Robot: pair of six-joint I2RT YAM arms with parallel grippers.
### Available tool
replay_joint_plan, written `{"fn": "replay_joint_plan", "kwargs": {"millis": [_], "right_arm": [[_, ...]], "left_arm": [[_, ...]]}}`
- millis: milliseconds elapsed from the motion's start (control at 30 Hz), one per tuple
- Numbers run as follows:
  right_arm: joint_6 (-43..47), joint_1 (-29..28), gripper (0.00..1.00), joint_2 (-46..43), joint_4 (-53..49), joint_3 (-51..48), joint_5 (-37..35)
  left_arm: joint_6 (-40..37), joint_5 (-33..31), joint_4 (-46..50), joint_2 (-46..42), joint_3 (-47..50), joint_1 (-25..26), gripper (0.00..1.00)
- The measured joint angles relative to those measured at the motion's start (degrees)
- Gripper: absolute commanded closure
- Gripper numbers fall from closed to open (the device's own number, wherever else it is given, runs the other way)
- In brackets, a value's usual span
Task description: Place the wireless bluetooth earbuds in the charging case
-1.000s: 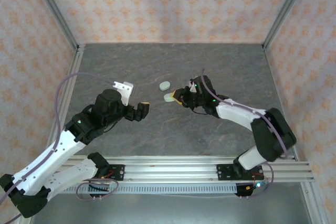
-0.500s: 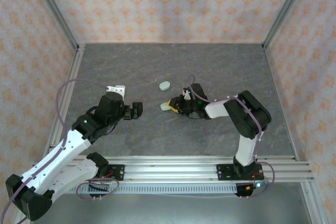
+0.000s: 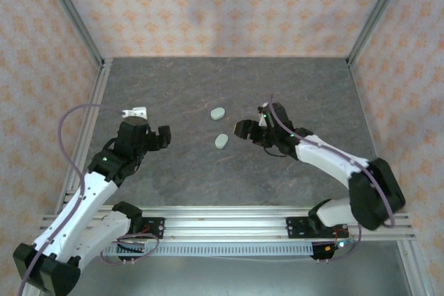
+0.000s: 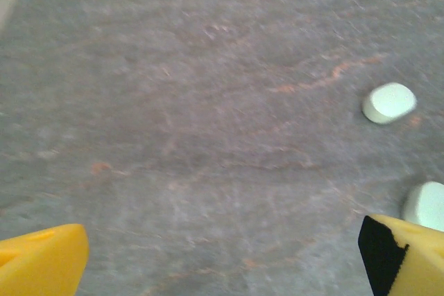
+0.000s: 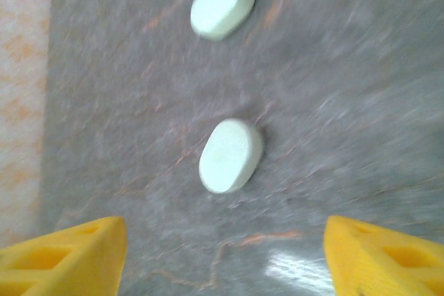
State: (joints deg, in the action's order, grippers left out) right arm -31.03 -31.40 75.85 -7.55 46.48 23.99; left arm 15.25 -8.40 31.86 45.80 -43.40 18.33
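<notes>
Moved: I'm seeing the right gripper [image 3: 242,129] backing off the nearer charging case [image 3: 221,141], jaws spreading, and the left arm retreating leftward.
Left gripper [image 3: 164,138]: hanging wide apart, gripping nothing.
Cases: both lying shut mid-table as pale green ovals, the farther charging case [image 3: 218,113] just behind.
Right gripper: gaping, empty.
Wrist views: showing smooth unmarked lids that overhead is reducing to specks.

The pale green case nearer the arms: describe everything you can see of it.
The nearer case is a small, smooth oval pebble shape, pale green, plastic-looking. It looks shut, though blur hides any seam. It lies flat on the grey stone-patterned table, apart from the second case beyond it. Only the table touches it; the right pincer stands open beside it, clear.
</notes>
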Motion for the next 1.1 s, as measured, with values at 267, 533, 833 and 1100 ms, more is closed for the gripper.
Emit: {"fn": "replay_joint_plan", "kwargs": {"millis": [267, 533, 833, 1100], "right_arm": [[19.1, 3.6, 0.01, -17.2, -2.6, -2.3, -32.2], [23.8, 18.8, 0.01, -10.9, 10.9, -15.7, -44.7], [29.2, 23.4, 0.01, -3.9, 34.8, -22.3, -45.4], [31.2, 27.3, 0.01, 7.7, 53.0, -26.7, -40.2]], "left_arm": [[-10.1, -10.6, -6.3, -1.1, 2.8, -4.7, 0.00], [-13.7, -9.2, -23.5, 0.1, 18.2, -15.6, 0.00], [-14.3, 0.0, -48.4, 9.6, 26.1, -17.0, 0.00], [-14.3, 4.5, -65.9, 23.2, 28.1, -17.6, 0.00]]}}
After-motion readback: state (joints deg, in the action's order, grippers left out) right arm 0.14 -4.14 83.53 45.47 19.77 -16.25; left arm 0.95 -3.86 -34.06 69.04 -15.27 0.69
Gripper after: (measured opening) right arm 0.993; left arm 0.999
